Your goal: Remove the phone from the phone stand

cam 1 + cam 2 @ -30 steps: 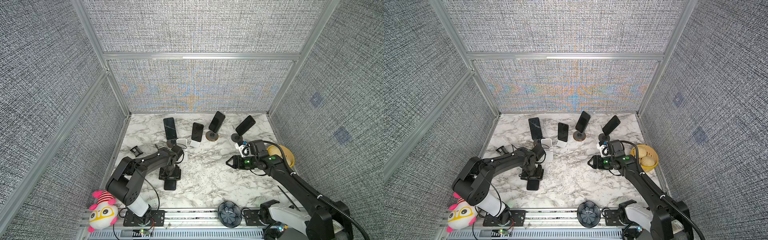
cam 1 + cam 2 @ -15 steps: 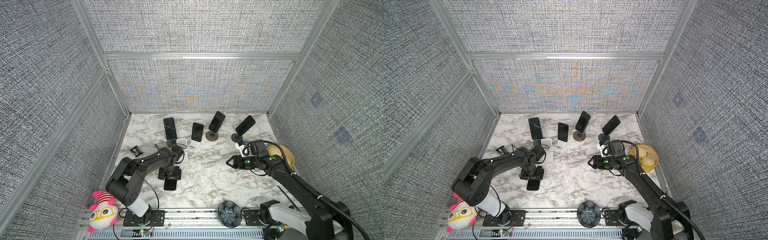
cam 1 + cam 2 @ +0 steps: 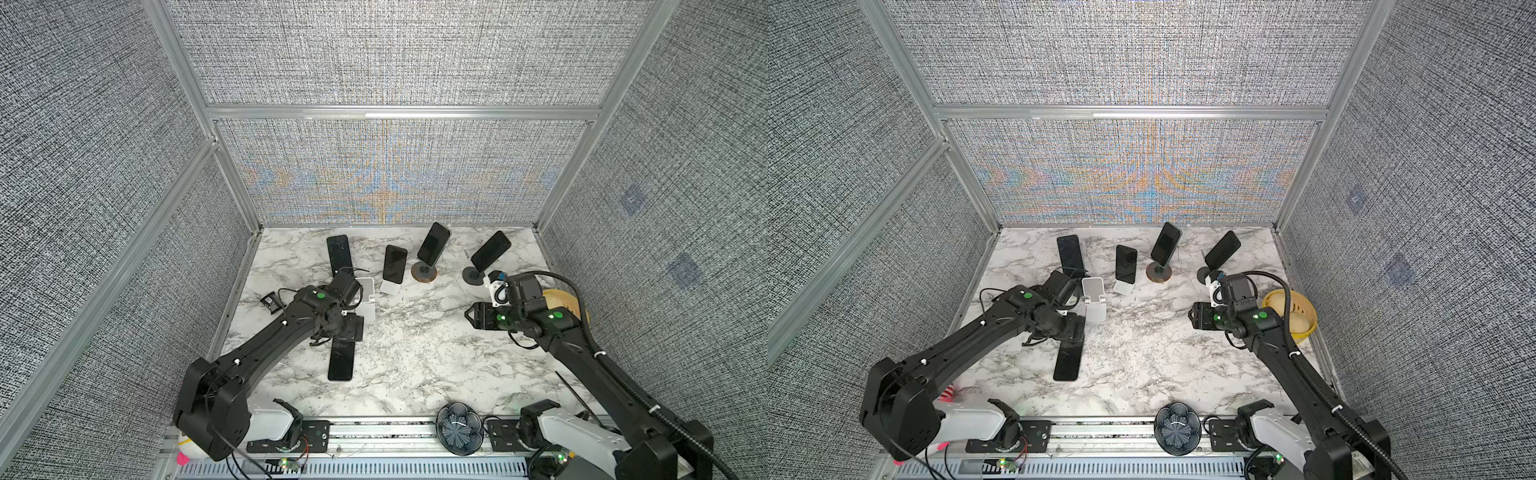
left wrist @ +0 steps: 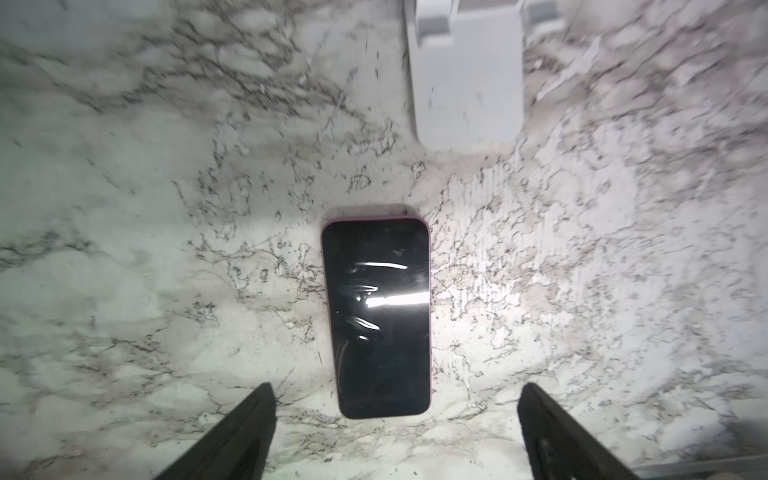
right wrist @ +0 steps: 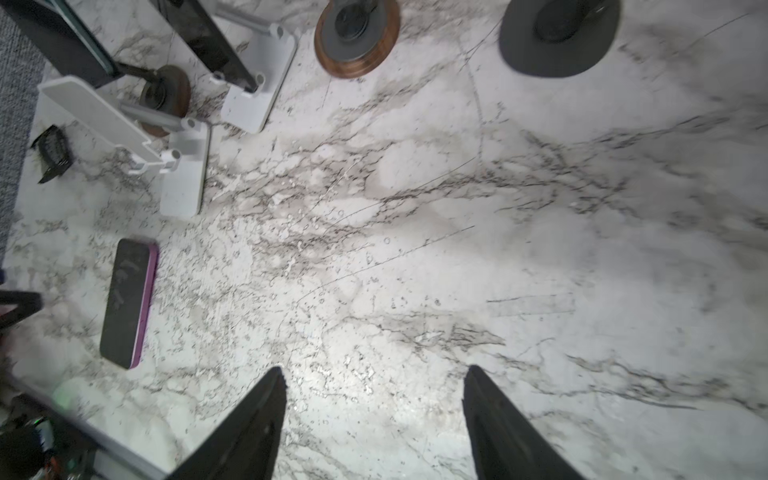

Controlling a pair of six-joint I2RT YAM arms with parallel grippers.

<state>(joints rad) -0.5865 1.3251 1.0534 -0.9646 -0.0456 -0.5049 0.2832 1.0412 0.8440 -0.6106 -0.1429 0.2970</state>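
Phone [image 3: 340, 365] with a pink case lies flat and screen up on the marble table [image 3: 415, 353], left of middle, between the near edge and the empty white stand [image 3: 368, 301]; long axis runs roughly near to far; flat on the marble it can't tip, so a safe drop spot; judged already off the stand, task looks as good as done here; left gripper [image 4: 395, 390] hangs over the phone's stand-side end, jaws spread wide, wider than the phone, one to each side and clear of its edges, gripping nothing; looks like a release pose, pointing straight down at the screen; just beyond, the white stand sits upright with a bare tilted cradle, close to the phone but not touching it; small black clip-like part [image 3: 270, 300] near the left edge, unclear what it is; right gripper [image 5: 374, 372] over bare marble toward the right edge, jaws well apart, nothing between them, touching nothing, on the move and still opening; yellow bowl [image 3: 565, 299] at the right edge behind that arm; along the far edge four more phones [image 3: 433, 243] lean on their own stands, screens dark, untouched; can't tell whether those are also meant to come off
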